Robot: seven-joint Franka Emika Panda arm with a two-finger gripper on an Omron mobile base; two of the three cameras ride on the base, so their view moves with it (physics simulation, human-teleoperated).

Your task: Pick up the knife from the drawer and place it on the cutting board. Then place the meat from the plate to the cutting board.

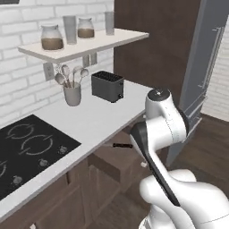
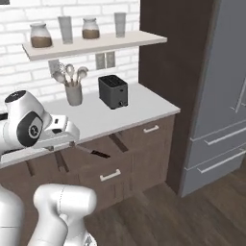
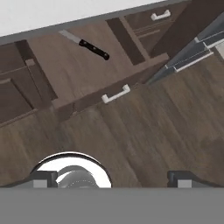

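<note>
The dark brown drawer [image 3: 83, 65] stands pulled out under the counter, its pale bar handle [image 3: 116, 93] facing the floor side. Inside lies the knife [image 3: 85, 43], silver blade toward the counter and black handle outward; it also shows as the knife [image 2: 94, 153] and the knife [image 1: 121, 145]. My gripper [image 3: 111, 179] is open, its fingertips [image 3: 43, 178] far apart, well above and in front of the drawer with nothing between them. In the right base view the gripper [image 2: 72, 141] hovers just left of the knife. Cutting board, plate and meat are out of view.
On the white counter [image 1: 96, 118] stand a black toaster [image 1: 108, 86] and a cup of spoons [image 1: 72, 94]. A black cooktop [image 1: 27, 147] lies left. A shelf [image 2: 91, 44] holds jars. A grey fridge [image 2: 221, 96] stands right, beside a closed drawer [image 2: 151, 129].
</note>
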